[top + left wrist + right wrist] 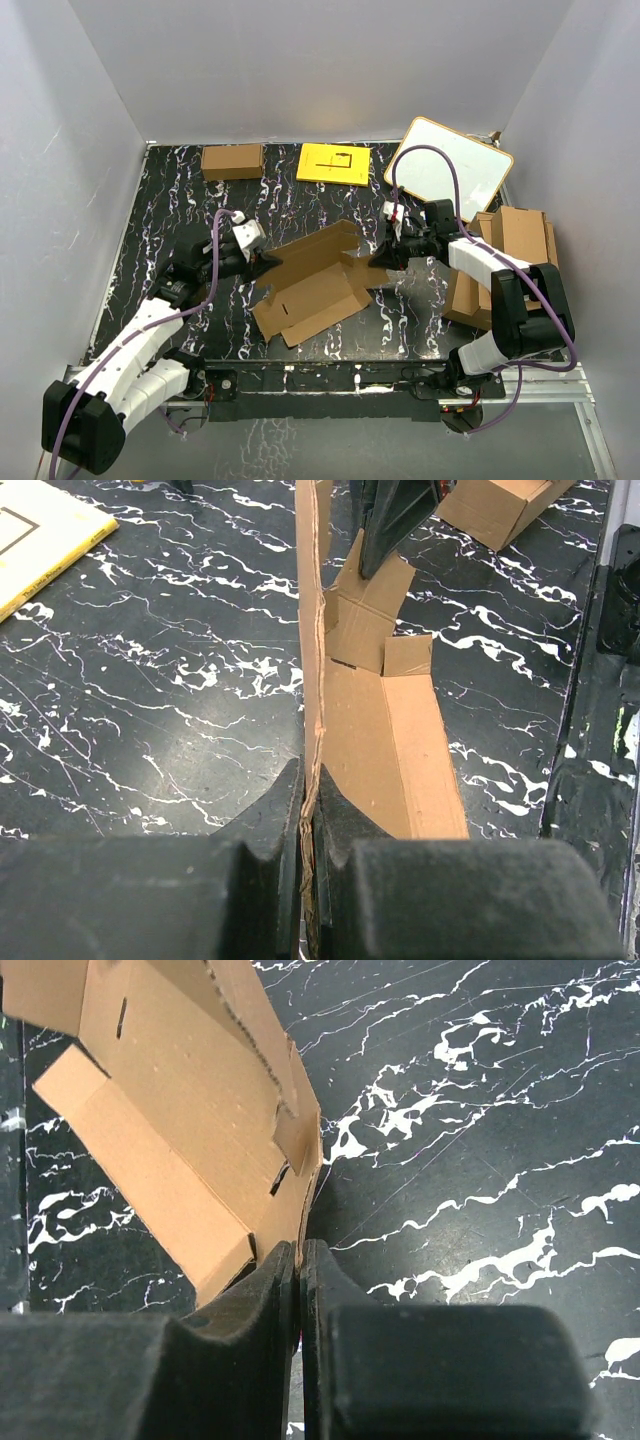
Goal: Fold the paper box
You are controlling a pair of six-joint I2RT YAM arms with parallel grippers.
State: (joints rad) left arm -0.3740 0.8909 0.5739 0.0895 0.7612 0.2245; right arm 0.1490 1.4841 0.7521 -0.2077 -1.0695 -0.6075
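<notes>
The paper box [315, 285] lies half unfolded in the middle of the black marbled table, its flaps spread and one long wall raised. My left gripper [265, 262] is shut on the box's left end. In the left wrist view, the thin cardboard wall [312, 630] stands on edge between the pinched jaws of that gripper [309, 780]. My right gripper [385, 262] is shut on the box's right end. The right wrist view has a corner of the box [180, 1130] running into the closed right gripper [299, 1250].
A smaller brown carton [232, 161] and a yellow sheet [334, 163] lie at the back of the table. A whiteboard [450, 168] leans at the back right. A pile of larger cardboard sheets [510, 250] sits by the right arm. White walls close in three sides.
</notes>
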